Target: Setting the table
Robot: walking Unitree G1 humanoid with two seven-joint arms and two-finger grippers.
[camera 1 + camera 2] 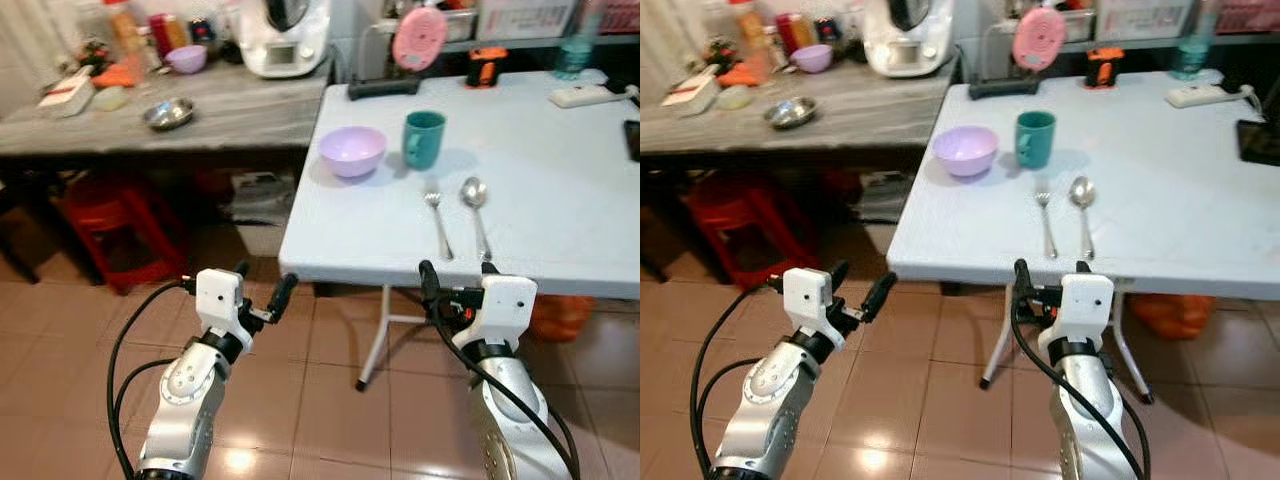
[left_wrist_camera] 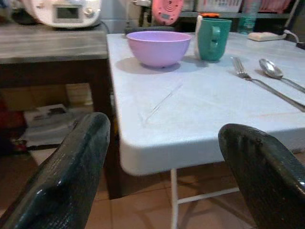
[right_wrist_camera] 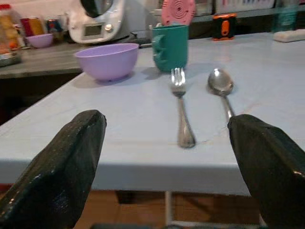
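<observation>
On the white folding table (image 1: 560, 230) stand a lilac bowl (image 1: 352, 151) and a teal mug (image 1: 424, 139) side by side. Nearer the front edge lie a fork (image 1: 438, 224) and a spoon (image 1: 476, 210), parallel, handles toward me. My left gripper (image 1: 262, 287) hovers open over the floor, left of the table's front corner. Just in front of the table's front edge, higher than its top, in line with the fork and spoon, my right gripper (image 1: 455, 282) is open and holds nothing. The bowl (image 2: 158, 47), mug (image 2: 213, 38), fork (image 3: 180, 102) and spoon (image 3: 222, 88) also appear past the fingers in the wrist views.
A grey counter (image 1: 230, 115) at left carries a steel dish (image 1: 168, 113), a small purple bowl (image 1: 187, 58), a white appliance (image 1: 286, 35) and bottles. A red stool (image 1: 110, 225) stands under it. A pink round object (image 1: 420, 38), an orange device (image 1: 487, 66) and a power strip (image 1: 585, 95) sit at the table's far side.
</observation>
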